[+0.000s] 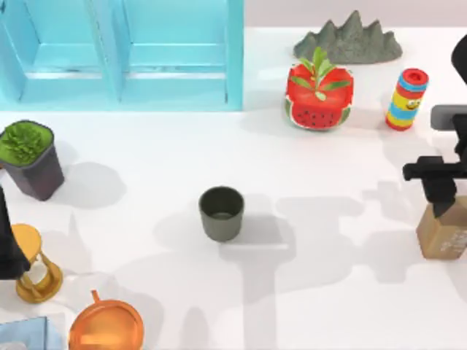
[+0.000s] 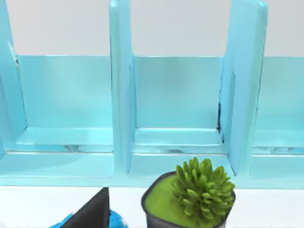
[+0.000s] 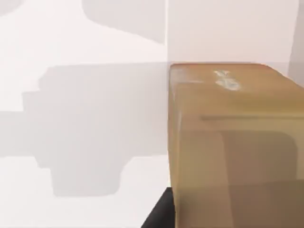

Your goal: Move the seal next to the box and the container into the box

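Observation:
The seal [image 1: 442, 235], a tan block with pale scuffs, stands at the table's right edge. My right gripper [image 1: 443, 208] hangs right over its top; in the right wrist view the seal [image 3: 232, 142] looms very close. The container [image 1: 221, 213], a dark grey-green cup, stands upright mid-table, apart from both arms. The box [image 1: 117, 73], light blue with partitioned compartments, lies at the back left, and the left wrist view faces the box [image 2: 175, 142]. My left arm [image 1: 7, 244] is parked at the left edge.
A purple pot with a green plant [image 1: 31, 157] stands in front of the box. A gold hourglass [image 1: 36, 266] and an orange vessel [image 1: 106, 328] sit front left. At the back right are a watermelon figure [image 1: 319, 98], a grey rock [image 1: 349, 40] and a striped cylinder [image 1: 407, 98].

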Controlling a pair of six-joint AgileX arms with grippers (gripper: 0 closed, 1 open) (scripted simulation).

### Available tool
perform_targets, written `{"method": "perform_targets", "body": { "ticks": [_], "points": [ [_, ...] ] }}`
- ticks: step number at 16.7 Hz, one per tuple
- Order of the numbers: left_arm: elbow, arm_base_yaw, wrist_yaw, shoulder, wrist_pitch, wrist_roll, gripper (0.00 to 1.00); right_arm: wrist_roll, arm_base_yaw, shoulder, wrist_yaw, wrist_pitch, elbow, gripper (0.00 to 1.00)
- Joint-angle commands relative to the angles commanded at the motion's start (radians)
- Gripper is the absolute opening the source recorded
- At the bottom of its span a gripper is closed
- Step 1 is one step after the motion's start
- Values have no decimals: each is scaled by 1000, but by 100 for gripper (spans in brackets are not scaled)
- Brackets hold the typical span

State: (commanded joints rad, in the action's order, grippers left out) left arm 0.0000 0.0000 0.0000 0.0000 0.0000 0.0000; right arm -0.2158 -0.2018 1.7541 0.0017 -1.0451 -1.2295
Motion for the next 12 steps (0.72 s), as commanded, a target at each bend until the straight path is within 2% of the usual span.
{"method": "perform_targets", "body": {
  "ticks": [3,12],
  "points": [
    [0,0,0,0,0,0,100,0,0,0,0,0,0,98],
    [0,0,0,0,0,0,100,0,0,0,0,0,0,100]
  ]
}}
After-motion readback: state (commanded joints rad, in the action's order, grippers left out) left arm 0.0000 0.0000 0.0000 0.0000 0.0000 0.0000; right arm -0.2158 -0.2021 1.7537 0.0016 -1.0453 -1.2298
